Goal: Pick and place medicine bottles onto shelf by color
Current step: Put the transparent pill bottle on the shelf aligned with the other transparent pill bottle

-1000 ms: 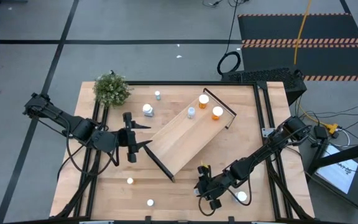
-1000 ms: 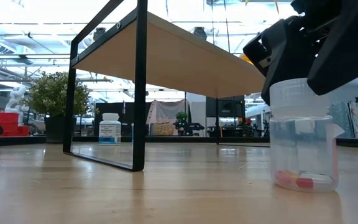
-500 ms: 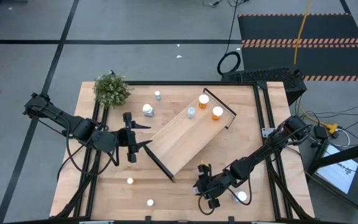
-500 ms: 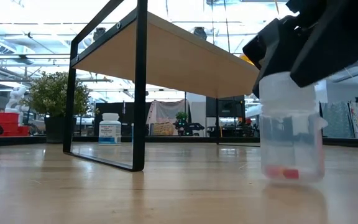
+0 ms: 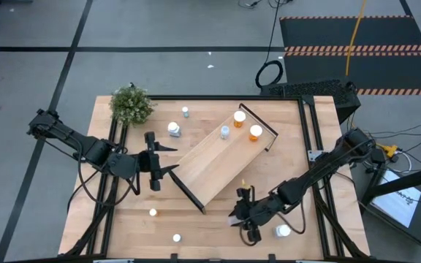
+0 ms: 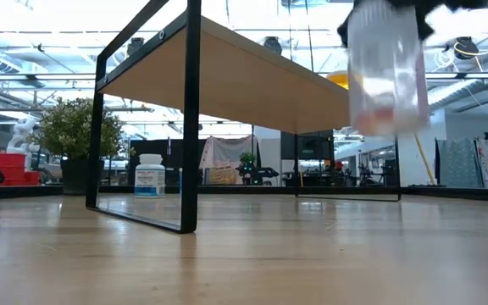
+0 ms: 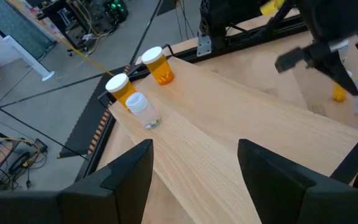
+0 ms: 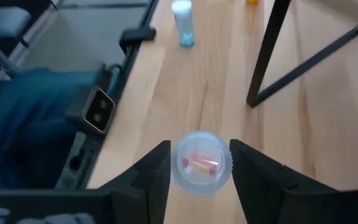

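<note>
From above, the shelf lay slantwise mid-table, carrying two orange bottles and a pale bottle at its two-o'clock end. The right gripper sat at the shelf's five-o'clock corner; its load was hidden there. The left gripper waited at the shelf's nine-o'clock side. A plant stood at eleven o'clock on the table.

The low view alone showed height: a clear bottle hung well above the tabletop, level with the shelf board, blurred.

The left wrist view showed its own fingers spread apart with nothing between them.

The right wrist view supplied the grip: both fingers clamped that clear bottle, red and yellow pills visible inside.
</note>
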You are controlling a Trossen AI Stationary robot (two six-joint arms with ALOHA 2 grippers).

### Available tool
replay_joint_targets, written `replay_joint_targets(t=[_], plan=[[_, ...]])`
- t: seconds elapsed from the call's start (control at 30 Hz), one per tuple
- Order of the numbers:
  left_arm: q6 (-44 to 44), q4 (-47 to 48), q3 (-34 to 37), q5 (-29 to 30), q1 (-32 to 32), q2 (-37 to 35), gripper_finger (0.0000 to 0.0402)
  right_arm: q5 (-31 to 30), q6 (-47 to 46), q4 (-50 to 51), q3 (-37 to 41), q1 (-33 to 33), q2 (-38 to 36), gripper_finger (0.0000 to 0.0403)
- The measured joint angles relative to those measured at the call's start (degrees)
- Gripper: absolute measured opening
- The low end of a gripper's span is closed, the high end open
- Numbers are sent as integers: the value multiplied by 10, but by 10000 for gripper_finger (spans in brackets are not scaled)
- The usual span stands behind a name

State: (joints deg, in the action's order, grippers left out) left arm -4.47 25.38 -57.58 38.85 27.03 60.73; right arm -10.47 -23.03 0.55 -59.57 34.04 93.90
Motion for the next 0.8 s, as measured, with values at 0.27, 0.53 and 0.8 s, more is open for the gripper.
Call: replay_joint_targets(t=[0.27,0.53,0.8], plan=[[-2,-5,0,0,0,0,237,-33,12,53,0,0,-105,147],[-22,-30,0,-14,-4,0,237,-63,100,106,0,-34,-215,147],[-22,-30,0,-19,-15,0,237,-55,183,135,0,-121,-275,147]])
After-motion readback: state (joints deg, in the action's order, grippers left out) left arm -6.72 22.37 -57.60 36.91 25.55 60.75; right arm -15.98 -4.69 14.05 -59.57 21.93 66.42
